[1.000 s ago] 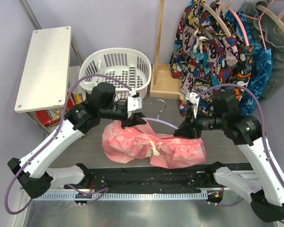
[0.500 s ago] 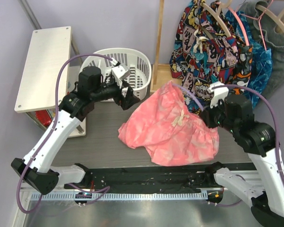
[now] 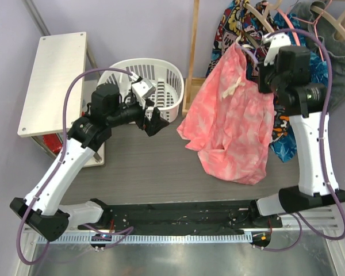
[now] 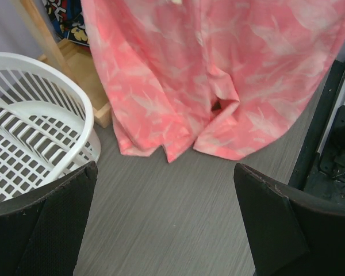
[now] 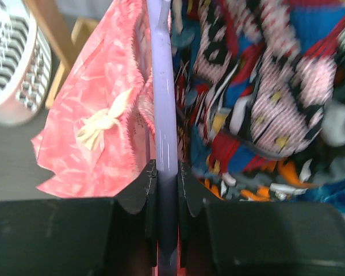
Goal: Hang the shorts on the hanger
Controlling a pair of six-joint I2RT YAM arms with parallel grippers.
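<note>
The coral-pink shorts (image 3: 233, 115) hang in the air from the lavender hanger (image 5: 163, 86), white drawstring (image 5: 103, 123) showing, hems just above the table. My right gripper (image 5: 167, 172) is shut on the hanger's bar and is raised high at the back right, close to the clothes on the rack. In the top view most of the hanger is hidden by the fabric. My left gripper (image 3: 151, 118) stands wide open and empty beside the basket, left of the shorts. Its wrist view shows the shorts' (image 4: 218, 75) leg hems ahead of the left gripper (image 4: 164, 167) and apart from it.
A white laundry basket (image 3: 141, 86) sits behind the left gripper. A wooden rack post (image 3: 194, 57) stands on its base (image 3: 198, 103). Comic-print garments (image 3: 230, 17), a blue garment (image 3: 313, 75) and beige wooden hangers (image 3: 336, 20) hang at back right. A white shelf board (image 3: 54, 80) is at left.
The right arm lifted the hanger and shorts off the table up toward the rack. The left gripper let go of the shorts, opened wide and drew back left toward the basket.
</note>
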